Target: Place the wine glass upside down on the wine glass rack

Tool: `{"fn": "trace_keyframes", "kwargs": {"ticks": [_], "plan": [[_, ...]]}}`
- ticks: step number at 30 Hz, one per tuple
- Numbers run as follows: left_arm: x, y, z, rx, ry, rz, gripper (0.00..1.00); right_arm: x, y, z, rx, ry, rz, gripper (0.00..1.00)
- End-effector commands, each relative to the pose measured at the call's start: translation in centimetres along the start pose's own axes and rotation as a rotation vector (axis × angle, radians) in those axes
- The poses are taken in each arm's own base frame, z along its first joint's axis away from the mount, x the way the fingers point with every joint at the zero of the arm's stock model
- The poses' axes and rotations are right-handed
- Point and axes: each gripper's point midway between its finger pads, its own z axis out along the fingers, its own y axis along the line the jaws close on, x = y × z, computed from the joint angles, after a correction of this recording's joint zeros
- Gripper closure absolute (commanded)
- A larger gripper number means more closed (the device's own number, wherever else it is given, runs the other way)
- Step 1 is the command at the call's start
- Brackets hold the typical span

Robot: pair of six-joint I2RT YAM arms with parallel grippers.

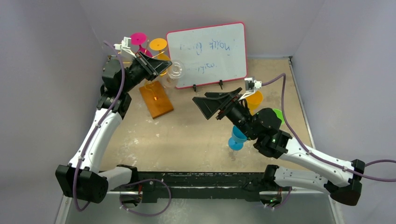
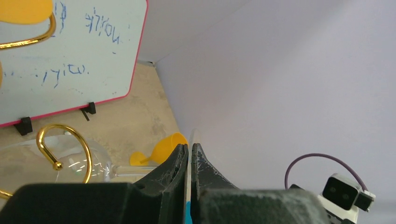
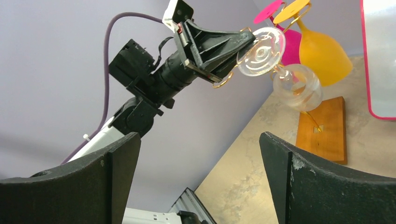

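The wine glass rack has a brown wooden base and gold wire arms. A pink glass and an orange glass hang on it upside down. My left gripper is shut on the round foot of a clear wine glass. The glass is held foot up, with its bowl below, next to a gold arm. In the left wrist view the foot's thin edge sits between the closed fingers of the left gripper. My right gripper is open and empty in mid-table.
A pink-framed whiteboard stands at the back, right of the rack. A yellow glass, a green one and a blue one are on the table near the right arm. Purple walls enclose the table.
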Motion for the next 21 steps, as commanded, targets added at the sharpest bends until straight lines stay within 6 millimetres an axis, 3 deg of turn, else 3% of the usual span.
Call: {"fn": "trace_keyframes", "kwargs": {"ticks": [1, 9, 17, 18, 21], "plan": [[-3.5, -2.9, 0.7, 0.064, -0.124, 0.05, 1.0, -2.0, 0.8, -0.5, -0.014, -0.061, 0.018, 0.0], [-4.4, -1.4, 1.9, 0.017, -0.155, 0.068, 1.0, -3.2, 1.2, -1.2, -0.022, -0.09, 0.025, 0.0], [-6.2, -1.0, 1.9, -0.031, -0.236, 0.107, 1.0, -2.5, 1.0, -0.7, -0.015, -0.06, -0.004, 0.0], [-6.3, -0.9, 1.9, -0.036, -0.242, 0.109, 1.0, -3.6, 2.0, -0.7, -0.032, -0.081, 0.002, 0.0], [-6.3, -0.3, 1.9, -0.061, -0.241, 0.121, 1.0, -3.8, 2.2, -0.7, -0.037, -0.085, 0.001, 0.0]]}}
